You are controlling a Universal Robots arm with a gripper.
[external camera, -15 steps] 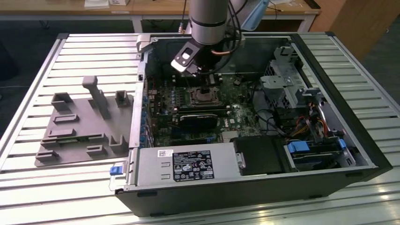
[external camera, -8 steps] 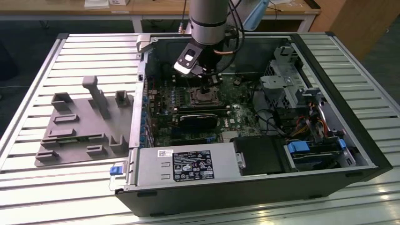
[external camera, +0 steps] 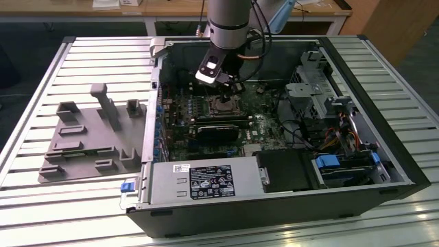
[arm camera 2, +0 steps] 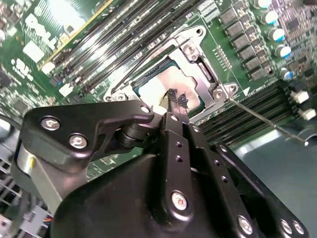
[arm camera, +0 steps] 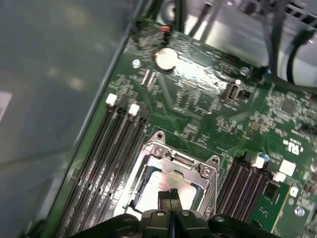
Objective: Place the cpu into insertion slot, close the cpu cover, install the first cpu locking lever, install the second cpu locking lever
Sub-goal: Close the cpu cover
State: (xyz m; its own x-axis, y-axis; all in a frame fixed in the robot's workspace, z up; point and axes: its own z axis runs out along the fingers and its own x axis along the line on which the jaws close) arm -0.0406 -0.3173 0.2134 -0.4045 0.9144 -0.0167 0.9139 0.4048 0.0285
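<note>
Dull silver-grey metal is seen on the cpu (arm camera 2: 158,89) (arm camera: 151,191), a small flat square seated in the insertion slot (external camera: 223,105) directly beneath the gripper (arm camera 2: 176,101) (arm camera: 171,194). The gripper's fingers are pressed together with nothing held between them; whether their tips touch the chip cannot be told. The cpu cover (arm camera 2: 190,49) (arm camera: 178,158), a shiny metal frame, is laid around the chip just past the gripper's tips. A thin wire lever (arm camera 2: 262,119) is seen angled outward beside the gripper. Black memory slots (arm camera: 114,148) are ranged on the green motherboard (arm camera: 198,99) to either side.
</note>
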